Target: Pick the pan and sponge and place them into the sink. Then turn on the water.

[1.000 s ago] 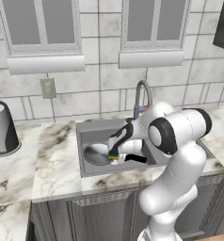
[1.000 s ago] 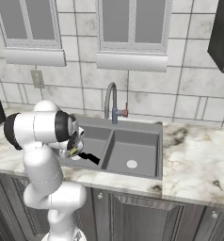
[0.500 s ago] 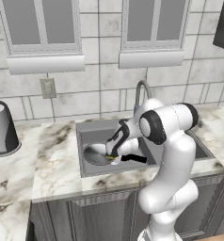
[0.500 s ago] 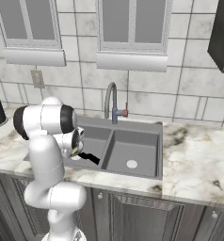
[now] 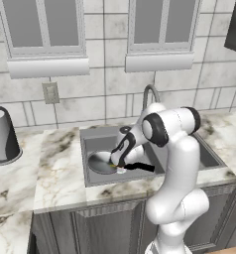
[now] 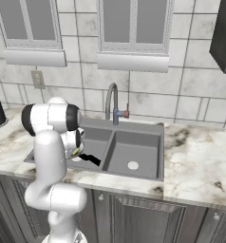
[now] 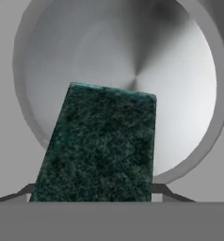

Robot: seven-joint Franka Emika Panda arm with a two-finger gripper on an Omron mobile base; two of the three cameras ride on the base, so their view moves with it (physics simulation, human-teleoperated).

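A: Where's the pan (image 5: 101,162)?
B: Flat in the left basin of the sink (image 5: 92,144), black handle toward the divider.
A: Sponge (image 7: 99,146)?
B: Green side facing the hand camera, right above the pan, clamped between the end effector (image 5: 121,166) fingers.
A: Water?
B: Faucet (image 6: 113,102) looks dry. Marble worktop (image 5: 55,163) around the sink.

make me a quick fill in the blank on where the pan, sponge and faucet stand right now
1. The pan lies in the ____ basin of the sink, seen from the robot.
2. In the hand view, the sponge between the claw tips shows its dark ____ face.
3. Directly below the sponge is the ____.
4. From the faucet spout runs ____ water.

Missing words: left; green; pan; no
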